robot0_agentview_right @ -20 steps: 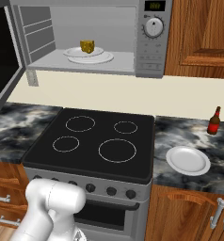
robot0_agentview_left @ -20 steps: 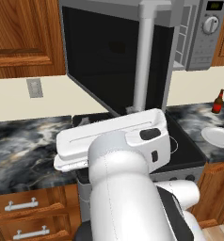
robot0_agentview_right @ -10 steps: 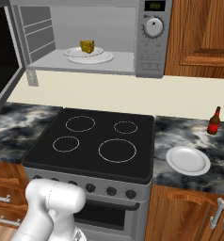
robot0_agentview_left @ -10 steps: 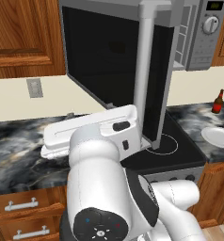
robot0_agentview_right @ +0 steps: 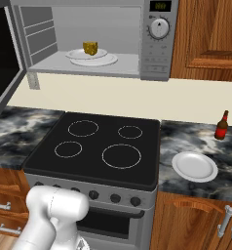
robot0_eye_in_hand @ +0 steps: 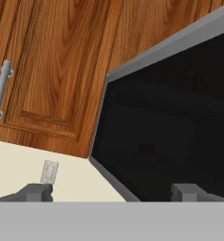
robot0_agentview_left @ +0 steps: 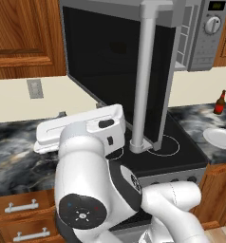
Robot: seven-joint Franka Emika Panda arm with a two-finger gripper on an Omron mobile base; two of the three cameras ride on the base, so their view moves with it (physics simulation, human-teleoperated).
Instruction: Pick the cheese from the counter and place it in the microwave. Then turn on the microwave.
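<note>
Cheese [robot0_agentview_right: 90,48] sits on the plate inside the microwave [robot0_agentview_right: 159,44], its door [robot0_eye_in_hand: 180,127] swung open ahead of the hand [robot0_eye_in_hand: 113,192]. Hand has swung left, fully spread, empty: door must close next.

A yellow cheese [robot0_agentview_right: 90,48] is seen on a white dish [robot0_agentview_right: 94,59] inside the silver-grey microwave [robot0_agentview_right: 154,63], whose open door [robot0_agentview_left: 116,66] is dark glass framed in grey. The counter [robot0_agentview_right: 210,177] is marbled black, grey and white. At 3 o'clock of the black, white-ringed stovetop [robot0_agentview_right: 96,151], a white plate [robot0_agentview_right: 194,166] and a brown, red-labelled bottle [robot0_agentview_right: 221,126] are seen. The cabinets [robot0_eye_in_hand: 62,70] are brown wood.
</note>
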